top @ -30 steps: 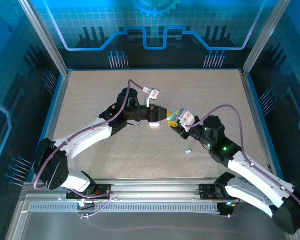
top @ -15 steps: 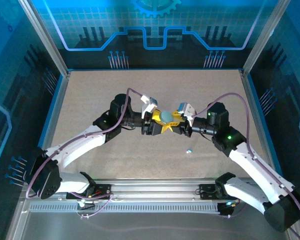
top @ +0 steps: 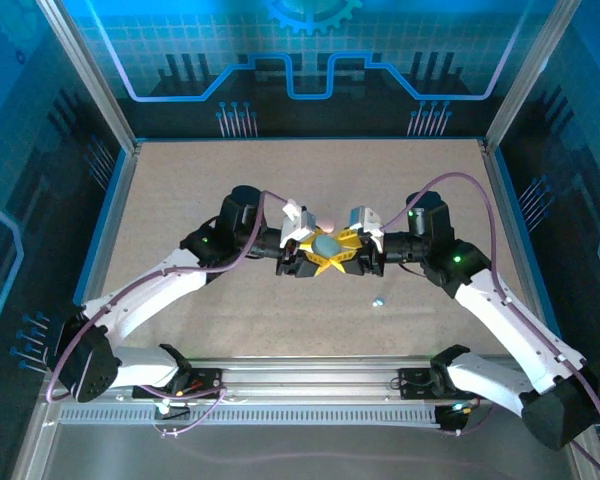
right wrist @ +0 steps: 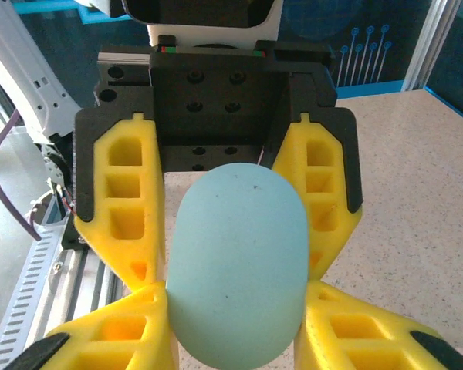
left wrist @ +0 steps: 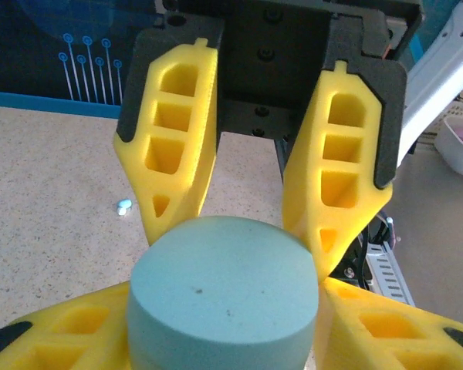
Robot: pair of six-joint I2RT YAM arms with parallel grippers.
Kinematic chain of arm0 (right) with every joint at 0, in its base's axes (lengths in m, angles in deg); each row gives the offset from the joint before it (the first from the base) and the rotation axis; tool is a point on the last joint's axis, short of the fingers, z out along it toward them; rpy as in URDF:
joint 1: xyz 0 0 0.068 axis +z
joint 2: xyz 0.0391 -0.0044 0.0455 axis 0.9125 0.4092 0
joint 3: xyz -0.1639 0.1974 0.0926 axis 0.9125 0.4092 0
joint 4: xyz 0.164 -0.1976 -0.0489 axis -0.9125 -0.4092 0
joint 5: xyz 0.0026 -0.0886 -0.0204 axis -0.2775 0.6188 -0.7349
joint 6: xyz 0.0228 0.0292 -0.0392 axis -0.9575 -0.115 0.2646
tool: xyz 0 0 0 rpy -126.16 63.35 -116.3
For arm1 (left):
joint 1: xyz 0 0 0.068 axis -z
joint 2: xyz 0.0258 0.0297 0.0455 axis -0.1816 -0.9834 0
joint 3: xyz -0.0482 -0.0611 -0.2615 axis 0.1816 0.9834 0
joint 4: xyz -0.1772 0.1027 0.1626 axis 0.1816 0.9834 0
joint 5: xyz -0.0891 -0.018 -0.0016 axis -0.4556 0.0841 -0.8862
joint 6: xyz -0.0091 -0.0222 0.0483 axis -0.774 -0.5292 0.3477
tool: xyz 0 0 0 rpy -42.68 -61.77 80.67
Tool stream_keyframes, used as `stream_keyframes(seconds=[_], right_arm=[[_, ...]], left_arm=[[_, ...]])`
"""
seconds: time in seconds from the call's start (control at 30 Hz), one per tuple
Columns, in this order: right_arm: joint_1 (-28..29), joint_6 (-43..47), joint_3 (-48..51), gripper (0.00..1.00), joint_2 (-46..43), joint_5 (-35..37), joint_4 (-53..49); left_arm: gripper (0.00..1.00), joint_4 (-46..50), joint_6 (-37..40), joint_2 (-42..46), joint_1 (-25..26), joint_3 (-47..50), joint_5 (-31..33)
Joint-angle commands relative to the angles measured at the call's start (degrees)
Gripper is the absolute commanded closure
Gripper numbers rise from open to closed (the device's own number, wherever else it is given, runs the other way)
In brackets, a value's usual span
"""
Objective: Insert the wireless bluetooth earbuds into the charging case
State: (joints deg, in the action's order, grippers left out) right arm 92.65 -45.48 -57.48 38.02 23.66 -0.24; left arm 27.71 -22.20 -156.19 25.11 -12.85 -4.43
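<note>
Worryingly, right claw clamps and left claw [top: 313, 256] is still closing on the charging case [top: 326, 243], which may twist free if they pull unevenly.

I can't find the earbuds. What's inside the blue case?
Its inside is hidden: the blue case looks shut, with no opening showing. One tiny earbud lies outside it, on the table.

Robot lab cell: aluminium frame [top: 87, 75], blue circuit-print walls [top: 310, 60]
</note>
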Motion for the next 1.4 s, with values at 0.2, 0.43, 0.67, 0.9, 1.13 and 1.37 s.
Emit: stream_keyframes(seconds=[0.2,0.43,0.67,0.9,1.13,1.37], right_arm=[[-0.7,1.33,-2.54,0.63,1.12,-1.86,-2.65],[-1.63,-1.53,-3.53,0.6,1.14,0.55,-2.59],[-4.47,-6.69,-4.51,0.56,2.57,-3.67,-1.31],[-4.84,-8.93,-6.15,0.49,4.55,-1.46,-1.88],[-4.84,-11.41,-5.26,0.49,3.61,3.43,2.3],[-4.9,-15.81,-6.09,0.44,1.25,10.45,1.98]], left_arm=[[0.64,2.12,3.28,1.68,-0.32,-2.08,-0.04],[0.7,5.89,6.84,1.85,-0.28,-1.99,0.92],[0.71,5.75,7.55,2.26,-0.33,-1.09,0.58],[0.71,5.09,5.72,2.04,-0.33,-0.95,0.26],[0.71,0.15,0.2,1.26,-0.28,0.68,-0.03],[0.73,-12.77,-10.19,-0.4,-0.37,4.85,6.15]])
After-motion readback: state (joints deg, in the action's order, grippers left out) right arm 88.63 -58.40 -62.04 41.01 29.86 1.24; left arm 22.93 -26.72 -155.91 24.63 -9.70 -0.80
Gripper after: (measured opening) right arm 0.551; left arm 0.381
